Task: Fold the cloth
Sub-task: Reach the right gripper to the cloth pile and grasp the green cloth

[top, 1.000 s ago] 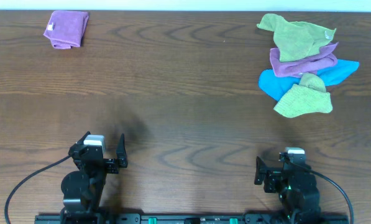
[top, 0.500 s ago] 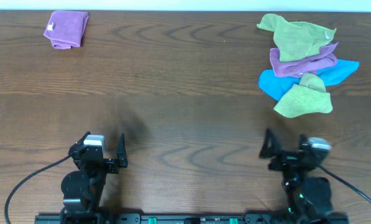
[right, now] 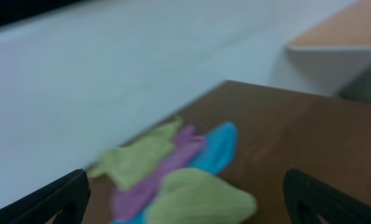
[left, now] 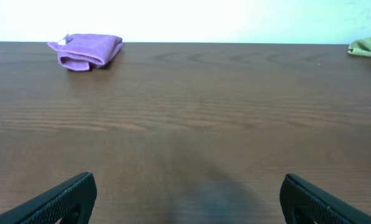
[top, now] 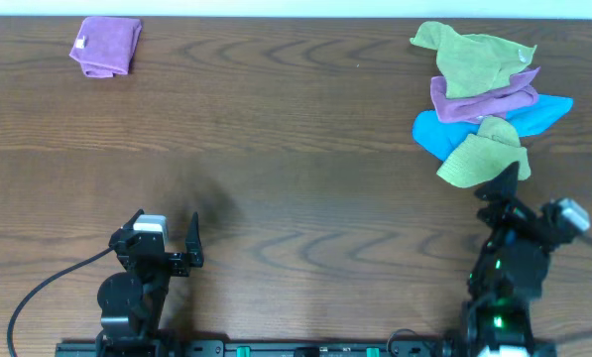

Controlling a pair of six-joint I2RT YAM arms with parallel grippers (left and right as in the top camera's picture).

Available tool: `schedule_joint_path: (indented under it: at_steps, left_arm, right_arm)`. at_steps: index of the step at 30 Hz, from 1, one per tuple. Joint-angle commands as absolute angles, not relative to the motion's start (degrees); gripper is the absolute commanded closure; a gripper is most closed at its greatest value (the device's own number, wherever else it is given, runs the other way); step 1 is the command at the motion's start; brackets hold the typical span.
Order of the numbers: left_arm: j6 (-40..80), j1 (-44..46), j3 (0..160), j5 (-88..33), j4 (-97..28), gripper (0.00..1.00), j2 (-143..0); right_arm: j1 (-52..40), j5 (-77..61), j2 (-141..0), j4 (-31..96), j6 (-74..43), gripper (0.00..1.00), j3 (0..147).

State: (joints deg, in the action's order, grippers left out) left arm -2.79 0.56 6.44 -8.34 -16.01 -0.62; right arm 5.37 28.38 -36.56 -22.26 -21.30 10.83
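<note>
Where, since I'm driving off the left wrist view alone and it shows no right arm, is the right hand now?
Observer: The right hand is on the far right, just short of the nearest green cloth, pointing towards it.
Operator: Is that cloth alone?
Observer: No. It overlaps a blue cloth, with a purple cloth and a second green cloth beyond.
Operator: Hand open?
Observer: Yes. The right wrist view shows its fingers spread wide, holding nothing.

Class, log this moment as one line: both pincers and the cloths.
left pincer: open, empty | right pincer: open, empty, facing cloth pile | purple cloth: folded, far left
</note>
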Motion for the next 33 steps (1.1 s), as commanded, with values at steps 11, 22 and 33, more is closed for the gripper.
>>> schedule_joint_path:
  at_steps: [11, 22, 33]
  left_arm:
    - [-2.2, 0.8, 5.0, -7.4, -16.4, 0.05, -0.3]
    - [-2.2, 0.8, 5.0, -7.4, -16.4, 0.05, -0.3]
    - [-2.2, 0.8, 5.0, -7.4, -16.4, 0.05, -0.3]
  right_arm:
    - [17.8, 7.0, -77.8, -29.7, -21.2, 0.01, 26.8]
    - [17.7, -0.7, -90.7, -20.2, -22.3, 0.37, 37.8]
    - [15.9, -17.2, -82.3, -19.8, -20.3, 0.99, 43.7]
